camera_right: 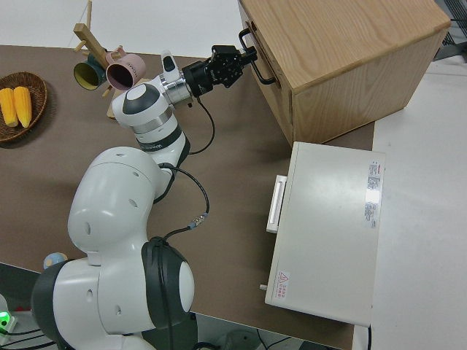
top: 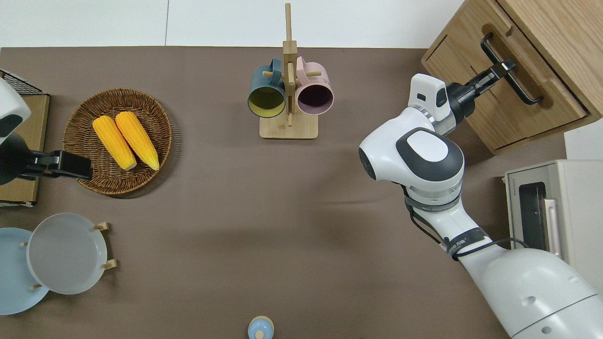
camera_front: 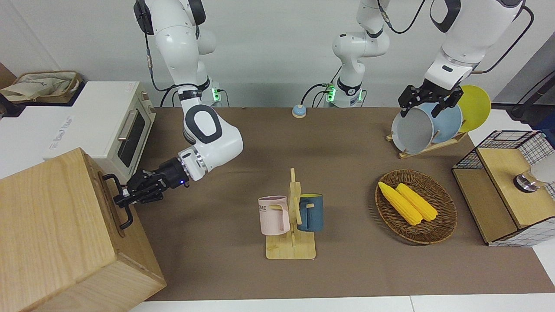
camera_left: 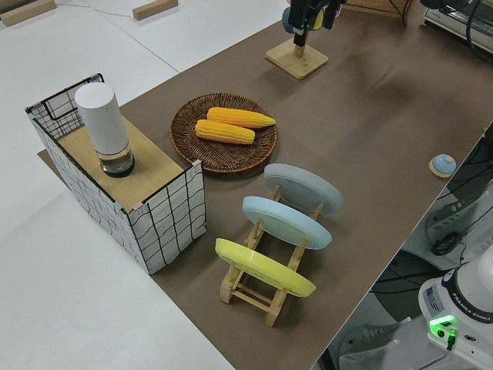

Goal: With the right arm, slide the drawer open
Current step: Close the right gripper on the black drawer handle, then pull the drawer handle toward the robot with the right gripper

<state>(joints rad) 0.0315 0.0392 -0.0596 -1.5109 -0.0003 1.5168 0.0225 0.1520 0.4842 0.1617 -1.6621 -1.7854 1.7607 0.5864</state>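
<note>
Front view: right tool point(camera_front: 122, 200) clamped on the black bar handle point(camera_front: 118, 200) of the drawer point(camera_front: 113, 203), at the front of the pale wood cabinet point(camera_front: 56, 234) at the right arm's end of the counter point(camera_front: 243, 173). Drawer front flush with the cabinet face, not drawn out. White toaster oven point(camera_front: 108, 125) just beside the cabinet, nearer to the robots than the tool. Mug rack point(camera_front: 292, 225) with pink mug point(camera_front: 274, 215) and blue mug point(camera_front: 310, 212) well apart from the tool, toward mid-counter. Left tool point(camera_front: 427, 102) parked; fingers fully open.

Overhead view: right tool point(top: 501, 67) closed around the handle point(top: 511, 70) about midway along the bar. Drawer point(top: 513, 89) seated in the cabinet point(top: 541, 56). Wicker basket point(top: 118, 141) with two corn cobs point(top: 125, 141) well apart, toward the left arm's end.

Left side view: right tool not discernible. Plate rack point(camera_left: 266, 281) holding three plates, basket and wire-and-wood box point(camera_left: 123, 185) noted.

Right side view: right tool point(camera_right: 246, 62) gripping the handle point(camera_right: 255, 58), wrist level with the cabinet front. Toaster oven point(camera_right: 328, 233) just beside the cabinet.
</note>
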